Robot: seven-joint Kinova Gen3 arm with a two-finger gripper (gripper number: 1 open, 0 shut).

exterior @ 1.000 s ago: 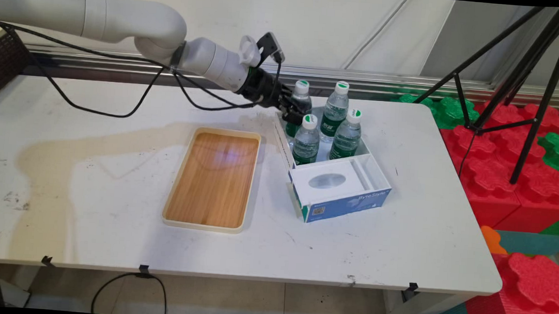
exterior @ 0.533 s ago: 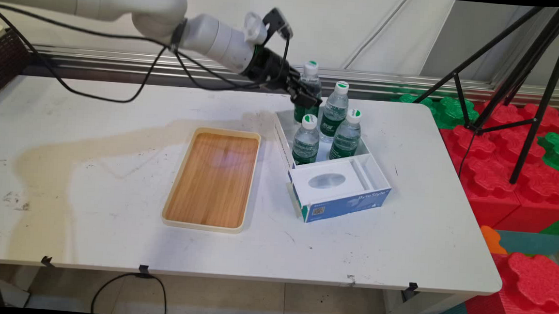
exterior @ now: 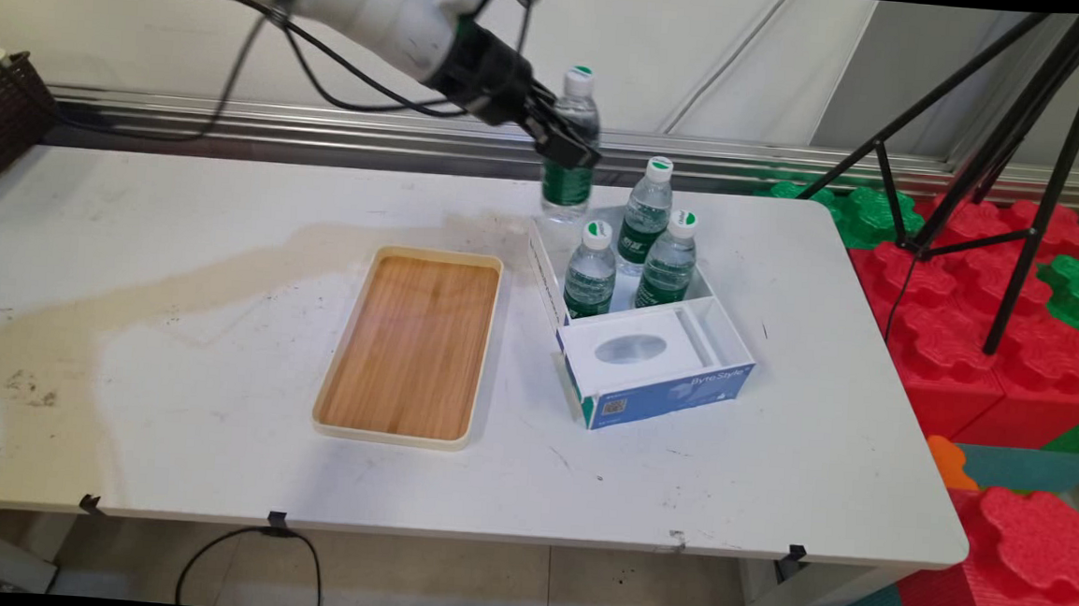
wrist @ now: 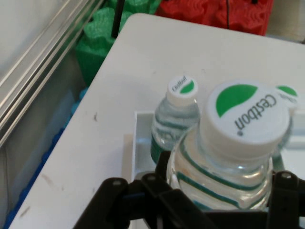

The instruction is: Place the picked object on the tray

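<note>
A water bottle (exterior: 570, 146) is being held clamped in the hand (exterior: 563, 145), clear above the box's (exterior: 648, 366) far rim — three bottles (exterior: 641, 244) are being kept inside it, the tray (exterior: 412, 347) lying apart on open counter (exterior: 172, 337).

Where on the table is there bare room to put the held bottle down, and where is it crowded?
The gripper holds a bottle in the air. The wooden tray is bare. The table is open left of the tray, and along the near edge. Crowded: the box, whose far part holds three bottles.
</note>
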